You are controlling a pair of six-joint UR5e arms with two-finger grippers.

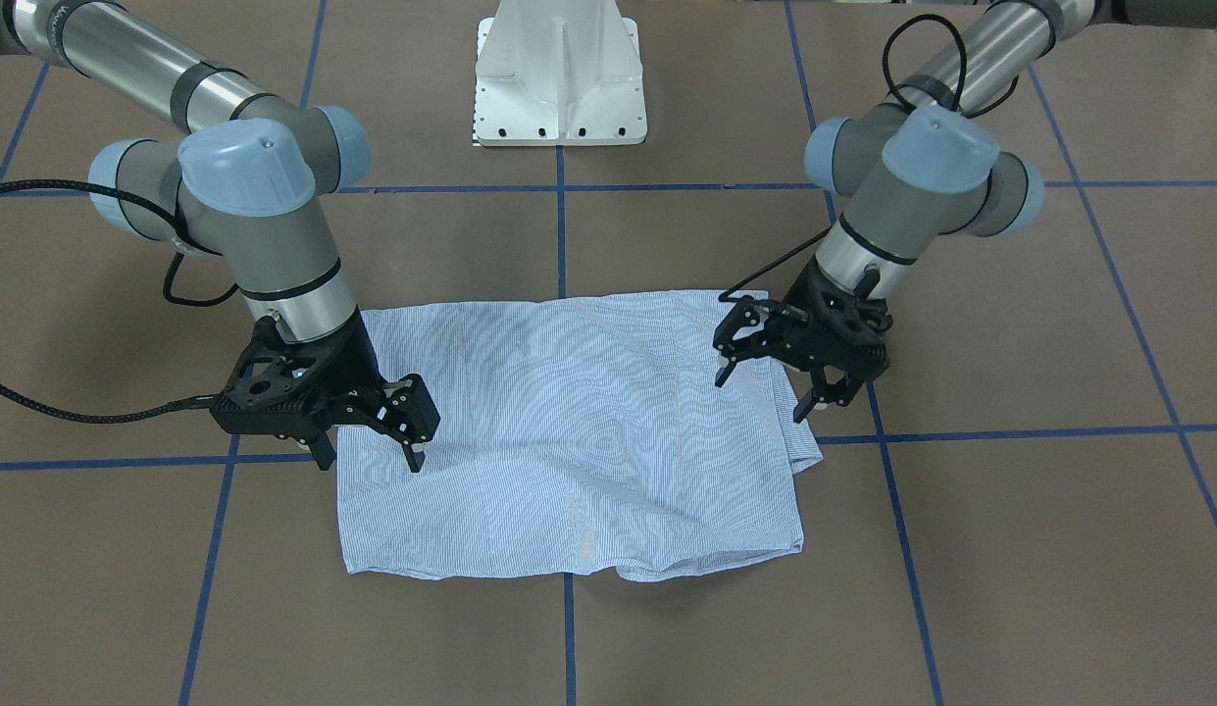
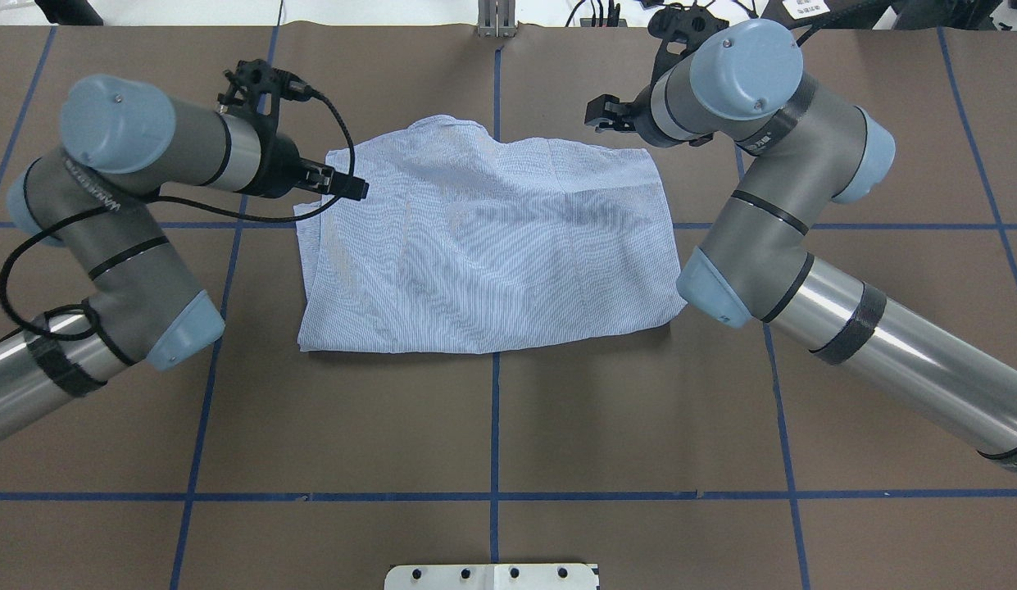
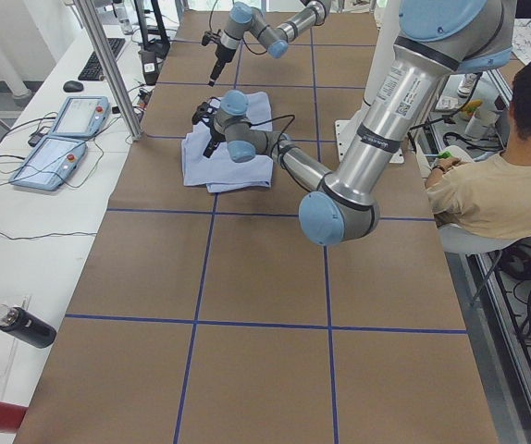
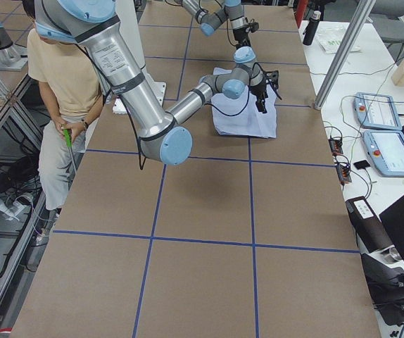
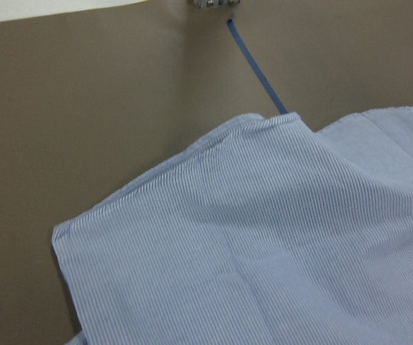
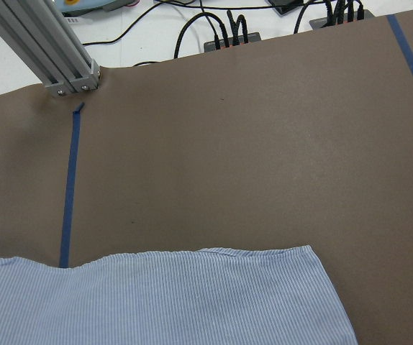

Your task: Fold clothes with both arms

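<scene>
The light blue and white striped shirt [image 1: 569, 431] lies folded into a rough rectangle in the middle of the brown table, with no collar or buttons showing. It also shows in the overhead view [image 2: 483, 246] and in both wrist views [image 5: 264, 244] [image 6: 156, 302]. My left gripper [image 1: 762, 392] is open and empty, just above the shirt's edge on my left side [image 2: 328, 182]. My right gripper [image 1: 370, 459] is open and empty over the opposite edge [image 2: 608, 115]. Neither gripper's fingers show in the wrist views.
The white pedestal base [image 1: 559, 78] stands behind the shirt. Blue tape lines [image 2: 495, 426] grid the table. A seated person [image 3: 497, 185] is beside the robot. Control pendants [image 3: 62, 139] and bottles [image 3: 25, 326] lie on the side bench. An aluminium post [image 6: 41, 50] stands at the far edge.
</scene>
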